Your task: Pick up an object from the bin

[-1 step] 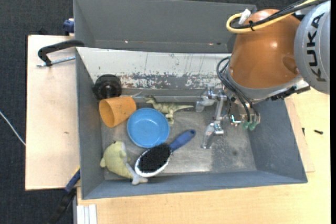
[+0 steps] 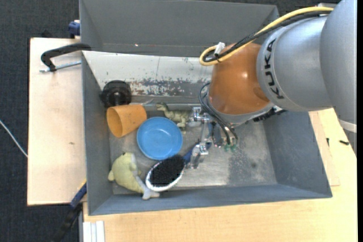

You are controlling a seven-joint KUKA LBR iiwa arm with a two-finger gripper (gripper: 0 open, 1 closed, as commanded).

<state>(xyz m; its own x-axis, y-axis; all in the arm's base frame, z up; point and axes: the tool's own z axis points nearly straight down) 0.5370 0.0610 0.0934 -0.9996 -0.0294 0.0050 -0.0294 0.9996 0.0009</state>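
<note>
My gripper (image 2: 199, 134) hangs under the orange wrist cover near the bin's middle, just right of a blue bowl (image 2: 160, 138). Its two metal fingers (image 2: 197, 117) stand apart, so it is open with nothing between them. One fingertip is beside a small green toy dinosaur (image 2: 174, 115) at the bowl's far edge. The other is at the handle end of a black-bristled hairbrush (image 2: 165, 173) that lies slanted in front of the bowl. The small green bits just right of the gripper are the ends of its own cables.
An orange cup (image 2: 126, 119) lies on its side left of the bowl, with a black round thing (image 2: 115, 93) behind it. A pale yellow-green soft toy (image 2: 127, 174) sits in the near left corner. The arm covers the bin's right rear part.
</note>
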